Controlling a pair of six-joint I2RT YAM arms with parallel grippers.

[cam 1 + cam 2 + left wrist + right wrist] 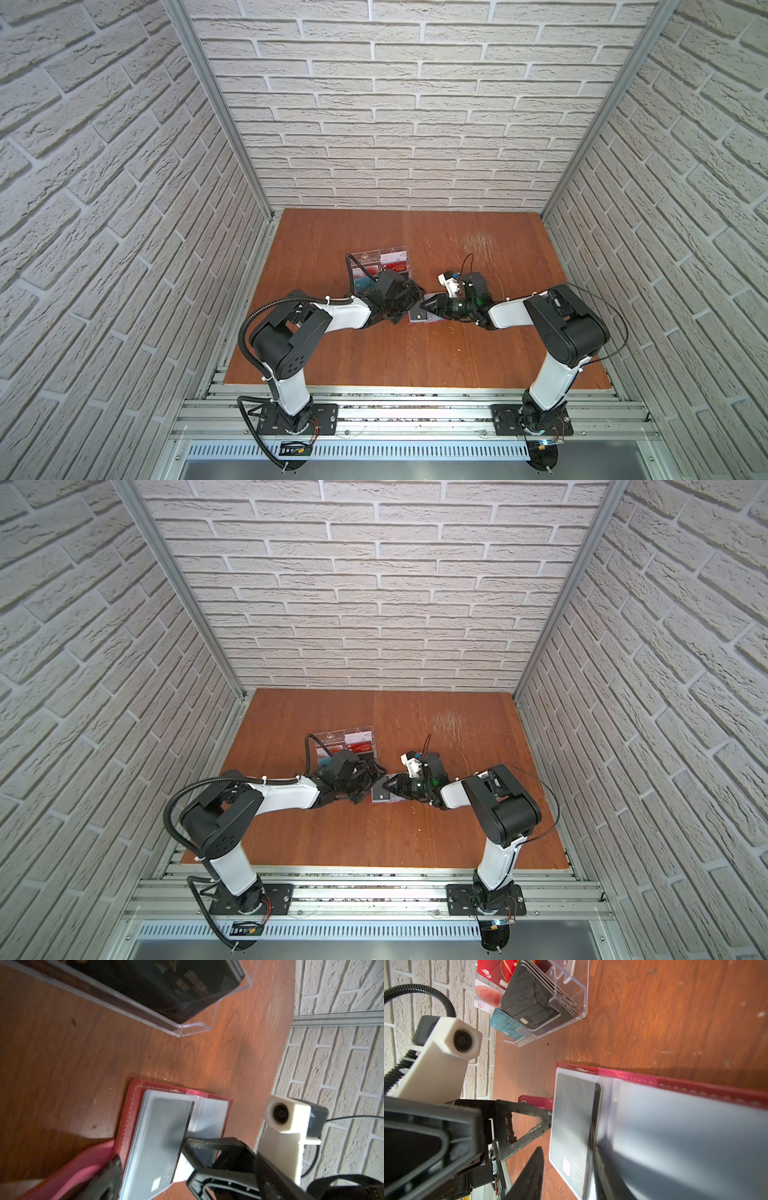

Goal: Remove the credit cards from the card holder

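At the card holder (135, 1103): left hand (409, 304) at its edge, right hand (187, 1160) astride credit card (167, 1126), grip unclear.

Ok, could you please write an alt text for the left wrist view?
An open red card holder lies on a wooden table, a dark grey card sticking partly out of its sleeve, with the right gripper at the card's edge. Beyond it stands a clear tray of black cards.
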